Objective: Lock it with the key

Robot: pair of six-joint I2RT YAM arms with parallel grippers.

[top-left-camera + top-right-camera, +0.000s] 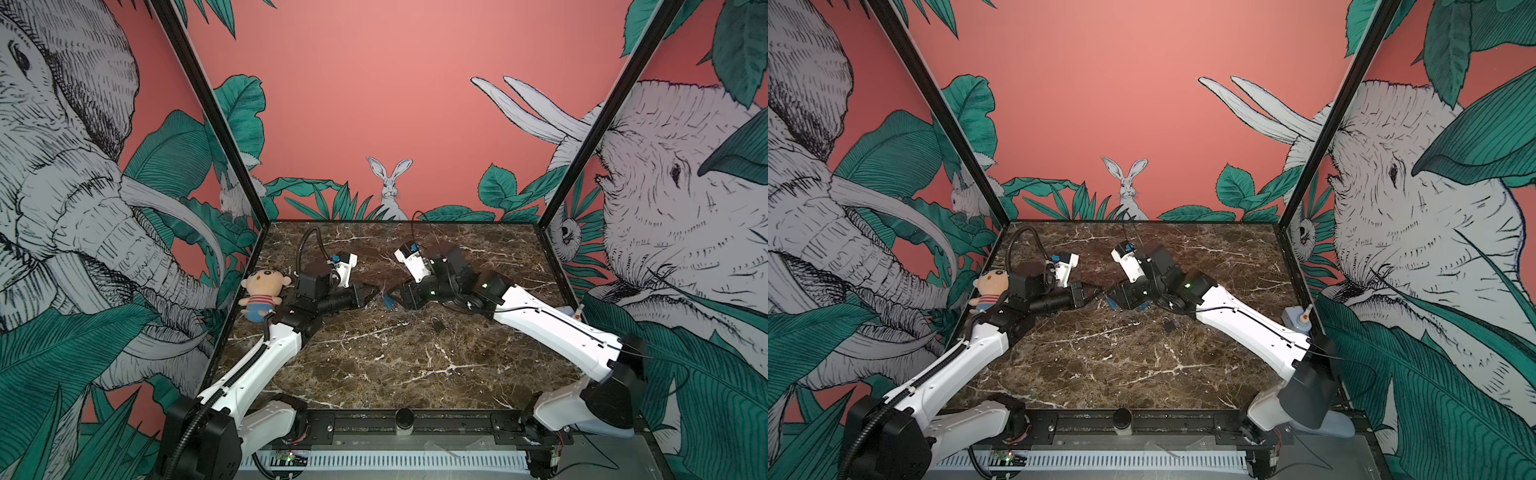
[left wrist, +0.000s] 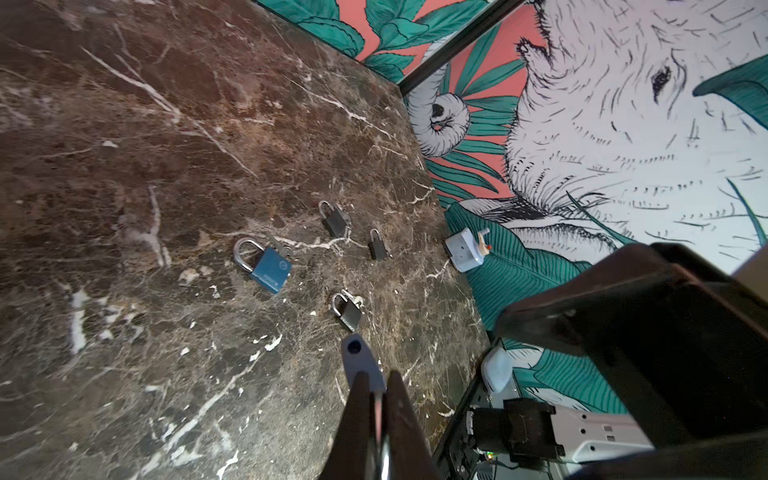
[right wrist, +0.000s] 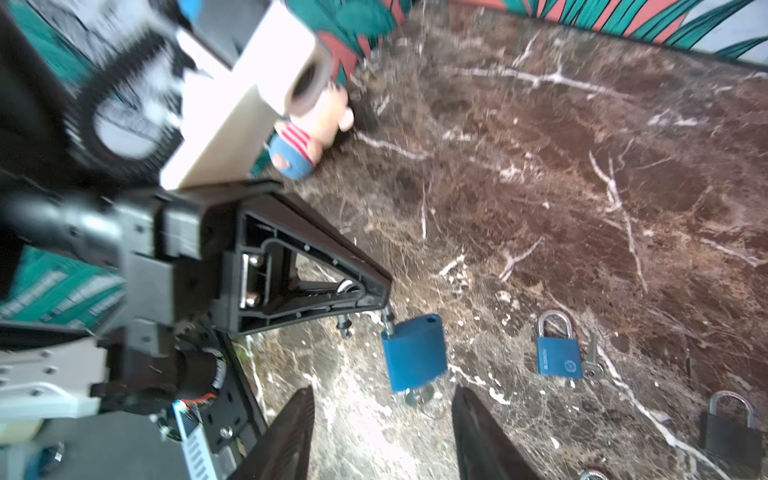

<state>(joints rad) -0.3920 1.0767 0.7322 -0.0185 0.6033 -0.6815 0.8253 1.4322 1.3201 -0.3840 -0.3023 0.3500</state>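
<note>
Marble [image 2: 124, 124]: blue padlock [image 3: 413, 353] in tight left claw [image 2: 376, 386], another [image 3: 557, 353] loose, three dark padlocks [image 2: 334, 218]; right claw [image 3: 382, 390] agape.

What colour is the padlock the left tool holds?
The padlock is blue, clearest in right wrist view.

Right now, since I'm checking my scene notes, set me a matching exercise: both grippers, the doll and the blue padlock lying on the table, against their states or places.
1 left gripper
2 right gripper
3 doll
4 lying padlock

A open
B beside a key
C shut on the hanging padlock's shackle
D at the table's left edge

Pairs: 1-C, 2-A, 3-D, 4-B
</note>
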